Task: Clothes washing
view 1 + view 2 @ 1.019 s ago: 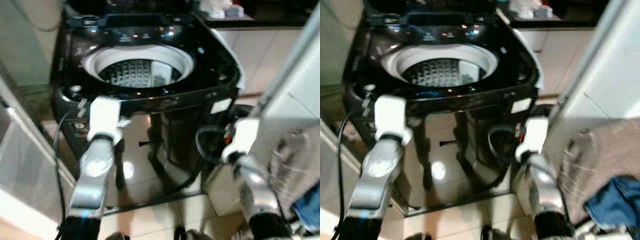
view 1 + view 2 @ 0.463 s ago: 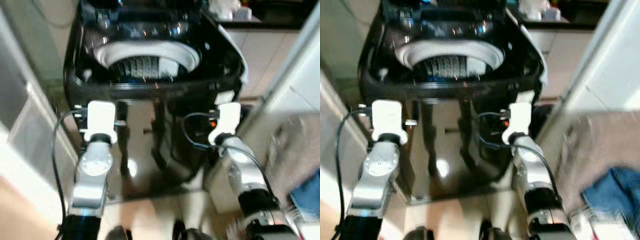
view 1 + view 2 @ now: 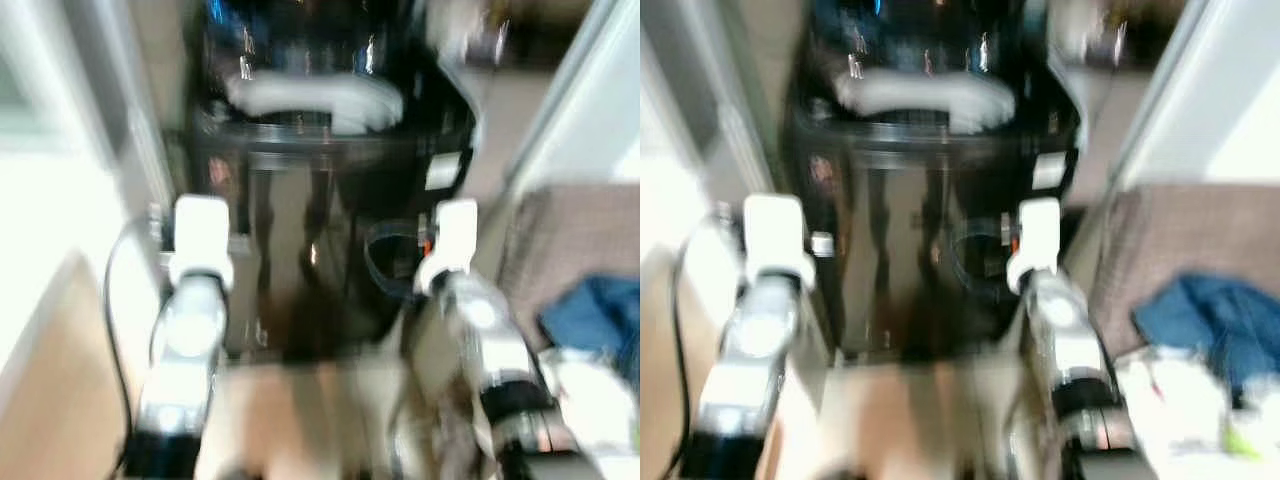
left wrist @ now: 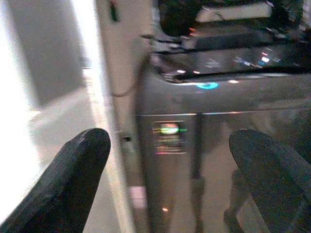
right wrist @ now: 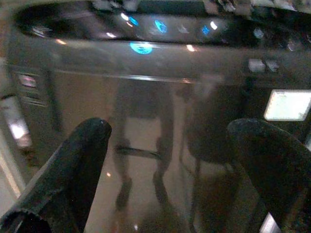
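Left eye view, blurred: black top-loading washing machine (image 3: pixel 320 150) ahead, lid up, pale drum rim (image 3: pixel 315 95) showing. Both silver arms held forward and low before its glossy front panel. At the right edge, blue clothes (image 3: pixel 590 315) lying on a brown-grey heap or basket; which, the blur hides.

Right eye view, blurred: same scene. The blue clothes lie beside the right arm, well apart from the drum, with pale items just below them.

Left wrist view: left hand (image 4: pixel 180 179), fingers apart, holding nothing, aimed at the machine's front corner below its lit control strip (image 4: pixel 228 60).

Right wrist view: right hand (image 5: pixel 170 170), fingers apart, holding nothing, facing the reflective front panel under the blue indicator lights.

Step in hand, as judged: standing off from the open machine with both hands free; laundry lies outside the drum. Whether anything lies within the drum cannot be seen, so loading or unloading both fit. A steadier view is needed before reaching for either
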Controlling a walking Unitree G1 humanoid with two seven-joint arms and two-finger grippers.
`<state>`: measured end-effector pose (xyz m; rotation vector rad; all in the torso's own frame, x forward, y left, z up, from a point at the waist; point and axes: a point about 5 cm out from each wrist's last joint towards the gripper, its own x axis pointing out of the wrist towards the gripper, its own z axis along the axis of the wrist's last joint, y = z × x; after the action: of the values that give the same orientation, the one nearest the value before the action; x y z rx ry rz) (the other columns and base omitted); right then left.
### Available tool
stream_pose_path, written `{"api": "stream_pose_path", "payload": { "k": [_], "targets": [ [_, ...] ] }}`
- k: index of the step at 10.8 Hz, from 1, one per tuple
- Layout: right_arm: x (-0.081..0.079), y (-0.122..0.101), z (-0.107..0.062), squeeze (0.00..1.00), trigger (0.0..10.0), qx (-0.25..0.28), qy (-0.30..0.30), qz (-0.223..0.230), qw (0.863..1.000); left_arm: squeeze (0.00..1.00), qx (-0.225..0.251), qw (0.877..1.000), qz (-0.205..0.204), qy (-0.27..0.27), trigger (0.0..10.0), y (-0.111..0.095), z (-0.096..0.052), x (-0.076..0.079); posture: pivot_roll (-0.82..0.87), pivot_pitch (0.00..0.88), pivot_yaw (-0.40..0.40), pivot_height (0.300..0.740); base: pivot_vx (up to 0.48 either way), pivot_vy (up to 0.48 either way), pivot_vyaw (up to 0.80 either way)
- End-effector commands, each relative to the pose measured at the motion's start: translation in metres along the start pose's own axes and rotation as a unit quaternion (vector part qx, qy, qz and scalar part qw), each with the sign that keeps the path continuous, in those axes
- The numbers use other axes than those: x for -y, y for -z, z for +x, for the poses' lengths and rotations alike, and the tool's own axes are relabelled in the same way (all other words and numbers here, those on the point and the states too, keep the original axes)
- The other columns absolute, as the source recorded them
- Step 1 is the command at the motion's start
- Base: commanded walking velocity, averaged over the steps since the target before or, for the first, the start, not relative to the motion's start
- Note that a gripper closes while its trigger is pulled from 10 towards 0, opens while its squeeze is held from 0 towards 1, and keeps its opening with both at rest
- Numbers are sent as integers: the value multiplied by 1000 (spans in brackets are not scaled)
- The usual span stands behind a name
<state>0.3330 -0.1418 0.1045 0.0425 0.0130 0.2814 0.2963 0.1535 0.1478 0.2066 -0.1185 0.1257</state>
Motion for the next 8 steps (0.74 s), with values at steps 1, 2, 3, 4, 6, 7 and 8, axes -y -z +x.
{"api": "stream_pose_path", "payload": {
  "k": [1, 2, 3, 4, 6, 7, 8],
  "targets": [
    [0, -3, 2, 0, 10000, 6, 3, -3, 1000, 0, -3, 1000, -5, 7, 10000, 2, 1, 4, -44, 0, -44, 740, 0, 0, 0],
    [-1, -11, 6, 0, 10000, 15, 15, -6, 1000, 0, 1, 1000, -3, 11, 10000, 1, 5, 4, -52, 0, -40, 740, 0, 0, 0],
    [0, -15, 8, 0, 10000, 19, 26, 1, 999, 0, 2, 1000, -4, 12, 10000, 0, 6, 4, -52, 0, -40, 740, 0, 0, 0],
    [0, -16, 8, 0, 10000, 21, 28, -5, 999, 0, 0, 1000, 9, 18, 10000, 2, 7, 5, -59, 0, -39, 740, 0, 0, 0],
    [2, -14, 9, 0, 10000, 15, 39, -7, 999, 0, -6, 1000, -10, 14, 10000, 4, 9, 5, -62, 0, -38, 740, 0, 0, 0],
    [2, -14, 9, 0, 10000, 15, 39, -7, 999, 0, -6, 1000, -10, 14, 10000, 4, 9, 5, -62, 0, -38, 740, 0, 0, 0],
    [2, -14, 9, 0, 10000, 15, 39, -7, 999, 0, -6, 1000, -10, 14, 10000, 4, 9, 5, -62, 0, -38, 740, 0, 0, 0]
  ]
}}
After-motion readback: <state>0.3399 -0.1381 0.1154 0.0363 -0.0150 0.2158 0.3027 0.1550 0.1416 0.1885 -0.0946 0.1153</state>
